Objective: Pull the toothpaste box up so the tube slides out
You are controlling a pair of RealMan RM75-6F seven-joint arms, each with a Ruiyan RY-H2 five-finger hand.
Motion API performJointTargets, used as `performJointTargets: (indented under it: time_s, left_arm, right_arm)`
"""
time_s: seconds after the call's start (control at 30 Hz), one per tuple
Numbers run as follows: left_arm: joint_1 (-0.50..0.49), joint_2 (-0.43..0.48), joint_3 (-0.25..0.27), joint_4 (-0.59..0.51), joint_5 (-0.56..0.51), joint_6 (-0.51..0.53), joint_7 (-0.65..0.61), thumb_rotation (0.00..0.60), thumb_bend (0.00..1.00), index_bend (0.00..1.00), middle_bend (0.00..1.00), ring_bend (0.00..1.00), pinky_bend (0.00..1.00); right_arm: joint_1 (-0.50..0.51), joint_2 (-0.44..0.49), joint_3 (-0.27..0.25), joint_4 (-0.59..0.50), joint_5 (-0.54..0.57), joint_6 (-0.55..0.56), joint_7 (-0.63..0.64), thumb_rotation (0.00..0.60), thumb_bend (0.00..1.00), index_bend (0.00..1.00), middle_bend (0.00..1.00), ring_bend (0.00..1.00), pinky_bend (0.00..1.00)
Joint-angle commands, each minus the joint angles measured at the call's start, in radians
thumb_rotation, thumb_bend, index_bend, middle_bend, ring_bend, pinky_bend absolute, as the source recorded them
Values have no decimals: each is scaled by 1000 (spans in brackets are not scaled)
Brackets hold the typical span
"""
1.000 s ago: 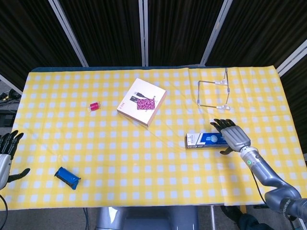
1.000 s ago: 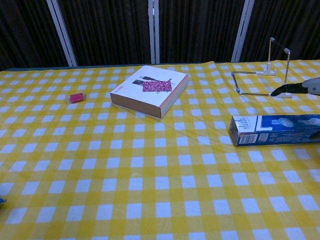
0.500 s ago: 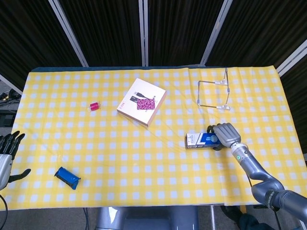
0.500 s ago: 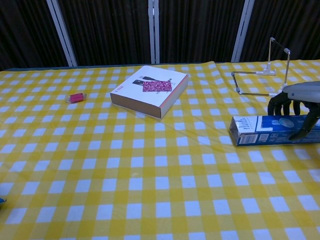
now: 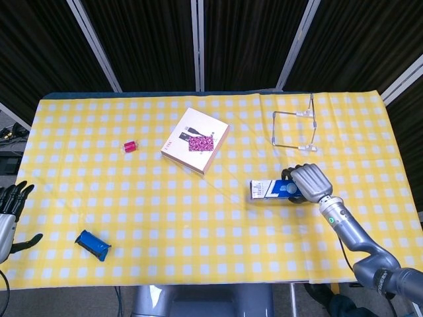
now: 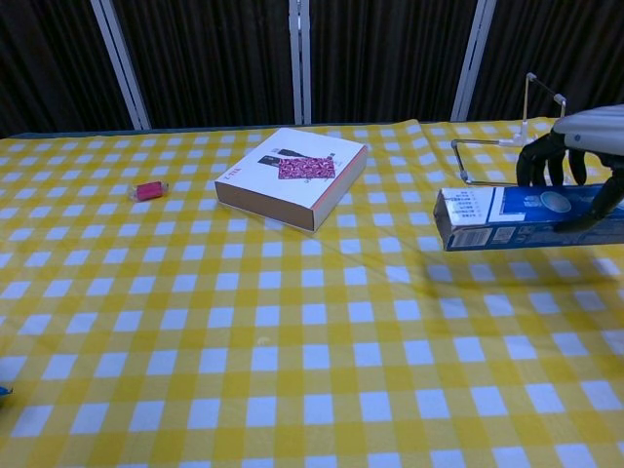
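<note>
We see the counter (image 5: 198, 218) first, covered in a yellow-and-white checked cloth, with black curtains and pale metal posts behind its far edge.

Near the far edge, a little left of the middle, lies a flat white box (image 5: 195, 148) with a pink patterned picture on its lid. Toward the far right corner stands a clear bent stand (image 5: 295, 124), thin and see-through.

The toothpaste box (image 6: 517, 216), blue and white, is right of the middle, about midway between the near and far edges. In the chest view it lies level, long side across, and its shadow falls on the cloth below it, so we judge it clear of the counter. The right robot hand (image 5: 305, 182) grips its right part, dark fingers (image 6: 542, 156) curled over the far side of the box and the thumb on the near side. The box's left end points to the middle of the counter; we cannot tell whether that end is open.

The left robot hand (image 5: 9, 212) hangs just off the left edge near the near left corner, fingers spread apart, holding nothing.

A small blue packet (image 5: 92, 245) lies by the near edge toward the left corner. A small pink object (image 5: 129, 146) sits well left of the white box.
</note>
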Motion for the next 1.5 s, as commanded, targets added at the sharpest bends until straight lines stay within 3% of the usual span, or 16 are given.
performJointTargets:
  time_s: [0.03, 0.33, 0.63, 0.7, 0.77, 0.83, 1.13, 1.5]
  left_arm:
    - [3, 5, 2, -3, 8, 8, -9, 600, 0, 0, 0, 0, 0]
    - [12, 23, 9, -8, 34, 32, -51, 600, 0, 0, 0, 0, 0]
    - [12, 33, 13, -7, 37, 28, -77, 600, 0, 0, 0, 0, 0]
    - [12, 33, 13, -7, 38, 28, -79, 600, 0, 0, 0, 0, 0]
    - [12, 34, 13, -7, 38, 29, -81, 600, 0, 0, 0, 0, 0]
    - [13, 36, 13, -9, 37, 29, -84, 600, 0, 0, 0, 0, 0]
    - [10, 36, 16, -12, 34, 21, -75, 600, 0, 0, 0, 0, 0]
    - [10, 30, 18, -15, 34, 21, -58, 600, 0, 0, 0, 0, 0]
  right_arm:
    - [-5, 75, 3, -98, -66, 71, -91, 600, 219, 484, 498, 452, 498]
    - [26, 235, 72, -323, -99, 134, -550, 600, 265, 504, 509, 460, 501]
    - [67, 301, 139, -519, -53, 146, -989, 600, 267, 508, 511, 465, 494]
    - [75, 300, 145, -526, -63, 153, -1054, 600, 266, 504, 512, 465, 430]
    - [89, 296, 149, -514, -116, 174, -1157, 600, 264, 500, 514, 465, 290]
    - [99, 285, 148, -483, -200, 208, -1267, 600, 265, 499, 514, 465, 249]
    - [107, 291, 133, -404, -365, 258, -1330, 600, 285, 472, 495, 465, 212]
    - [90, 324, 100, -338, -434, 244, -1335, 600, 334, 465, 476, 448, 214]
